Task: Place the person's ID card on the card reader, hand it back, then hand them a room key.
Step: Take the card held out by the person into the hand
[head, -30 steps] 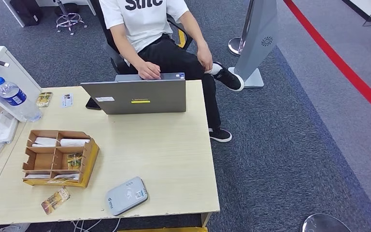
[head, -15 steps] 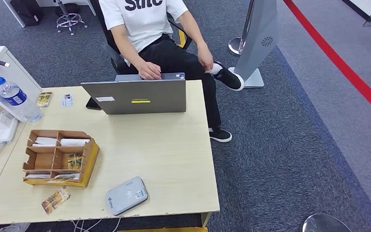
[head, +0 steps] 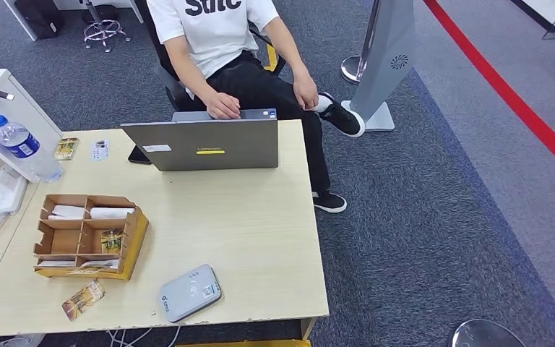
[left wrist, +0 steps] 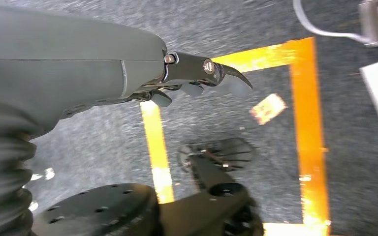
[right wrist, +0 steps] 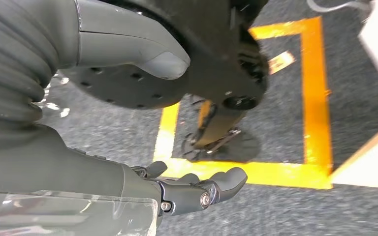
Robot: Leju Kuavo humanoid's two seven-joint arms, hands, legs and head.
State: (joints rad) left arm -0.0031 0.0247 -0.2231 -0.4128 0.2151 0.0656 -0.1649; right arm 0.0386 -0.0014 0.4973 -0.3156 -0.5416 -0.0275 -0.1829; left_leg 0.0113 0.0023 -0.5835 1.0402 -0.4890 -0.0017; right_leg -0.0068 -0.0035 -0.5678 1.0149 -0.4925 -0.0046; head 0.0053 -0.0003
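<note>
While both arms hang at the robot's sides, nothing on the table [head: 260, 238] has been touched, so I judge the task is at its very start. The card reader [head: 189, 292] lies flat near the table's front edge, close to the robot, probably so a card can be laid on it without a long reach. Just beyond it to the left stands a cardboard organiser [head: 87, 235] with open compartments holding cards and small packets; the room key likely sits among them, though at this size I cannot pick it out. A person [head: 220, 43] sits behind an open laptop [head: 206, 144] at the far edge, one hand on the laptop's top and the other on a knee. No ID card is held out, and I cannot tell where it is.

The left hand [left wrist: 197, 81] points down at the carpet and yellow floor tape, its fingers loosely extended and apart, holding nothing. The right hand [right wrist: 187, 189] hangs the same way, thumb [right wrist: 128, 46] spread wide from the lightly curved fingers, likewise empty. Both must rise above the table before any exchange.
</note>
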